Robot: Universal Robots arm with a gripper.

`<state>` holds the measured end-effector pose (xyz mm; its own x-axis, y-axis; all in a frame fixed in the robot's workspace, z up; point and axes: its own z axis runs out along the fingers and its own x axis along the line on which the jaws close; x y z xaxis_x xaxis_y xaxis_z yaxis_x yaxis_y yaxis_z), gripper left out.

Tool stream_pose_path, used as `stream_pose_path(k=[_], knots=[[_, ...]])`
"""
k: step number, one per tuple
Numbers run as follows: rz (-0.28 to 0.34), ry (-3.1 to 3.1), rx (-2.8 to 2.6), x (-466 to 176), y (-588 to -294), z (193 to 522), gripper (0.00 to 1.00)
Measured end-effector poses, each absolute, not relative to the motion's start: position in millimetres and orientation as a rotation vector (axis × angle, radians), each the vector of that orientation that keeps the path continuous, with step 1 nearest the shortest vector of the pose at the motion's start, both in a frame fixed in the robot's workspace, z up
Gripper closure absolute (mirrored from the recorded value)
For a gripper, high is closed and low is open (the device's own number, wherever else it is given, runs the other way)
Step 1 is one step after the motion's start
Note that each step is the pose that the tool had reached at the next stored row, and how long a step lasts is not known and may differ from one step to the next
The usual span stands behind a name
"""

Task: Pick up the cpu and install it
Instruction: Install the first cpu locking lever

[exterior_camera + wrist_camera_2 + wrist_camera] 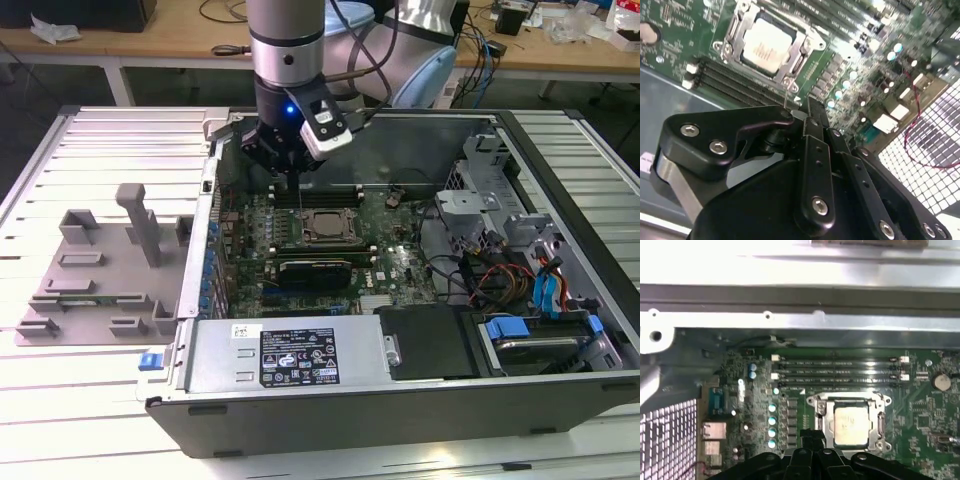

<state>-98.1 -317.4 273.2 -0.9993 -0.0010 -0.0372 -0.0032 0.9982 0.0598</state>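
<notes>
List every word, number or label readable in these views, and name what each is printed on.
No text reads clearly enough to quote.
Black label on the grey metal box: print too small to read.
White sticker beside it: too small to read.
cpu top plate: markings blurred.

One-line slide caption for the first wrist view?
Gripper hovering over the motherboard, near the cpu sitting in its socket frame.

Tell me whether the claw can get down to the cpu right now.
Probably yes. The cpu lies face up in its socket frame with nothing over its top, and the claw hangs above the motherboard close beside it.
</notes>
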Motion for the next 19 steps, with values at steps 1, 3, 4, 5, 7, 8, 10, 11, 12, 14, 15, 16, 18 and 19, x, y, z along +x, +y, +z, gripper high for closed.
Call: stream_pose_path(k=[1,3,4,5,7,8,10,11,12,14,15,16,18,19], knots=[[0.121,3.102,-0.003,-100,-317,273,0.89],[0.160,3.100,-0.002,-101,-317,273,0.89],[0.208,3.097,-0.001,-102,-317,273,0.89],[0.228,3.095,0.000,-103,-317,273,0.89],[0.285,3.090,0.001,-104,-317,272,0.89],[0.308,3.088,0.001,-105,-317,272,0.89],[0.324,3.086,0.001,-105,-317,267,0.89],[0.328,3.086,0.001,-105,-317,264,0.89],[0.340,3.085,0.001,-105,-318,262,0.89],[0.366,3.081,0.002,-104,-317,260,0.89],[0.372,3.081,0.002,-103,-317,260,0.89],[0.376,3.080,0.002,-102,-318,259,0.89],[0.382,3.080,0.002,-99,-318,258,0.89],[0.388,3.079,0.003,-95,-318,257,0.89]])
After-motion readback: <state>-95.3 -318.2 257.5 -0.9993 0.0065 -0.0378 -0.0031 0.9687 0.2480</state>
